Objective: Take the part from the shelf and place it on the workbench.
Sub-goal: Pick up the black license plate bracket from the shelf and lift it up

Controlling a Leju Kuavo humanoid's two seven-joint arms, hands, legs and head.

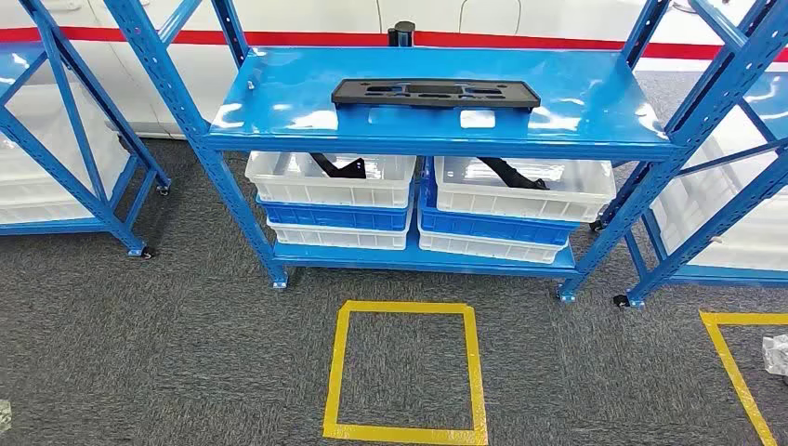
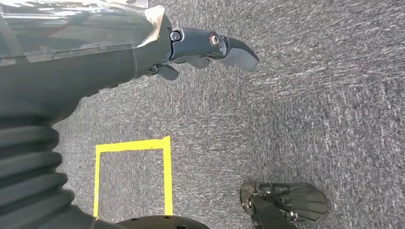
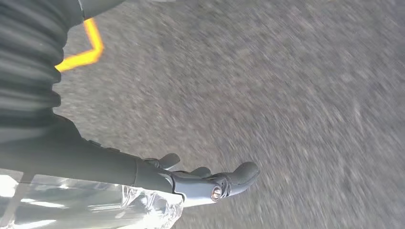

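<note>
- One black part [image 1: 436, 93] lies flat on the top board of the blue shelf [image 1: 595, 107], near the middle and apart from the edges.
- Under that board stand two stacks of crates, side by side — three crates in each stack, a white crate [image 1: 330, 178] on top, a blue crate [image 1: 336, 216] between, another white one beneath.
- Each of the two top crates holds dark pieces; what they are cannot be told.
- One yellow tape square [image 1: 406, 370] marks the grey carpet [image 1: 139, 353] in front of the shelf; a second tape corner shows at the right.
- The left hand [image 2: 200, 50] hangs over the carpet, fingers straight and apart, holding nothing.
- The right hand [image 3: 200, 179] also hangs over the carpet — released, fingers extended, nothing in it.
</note>
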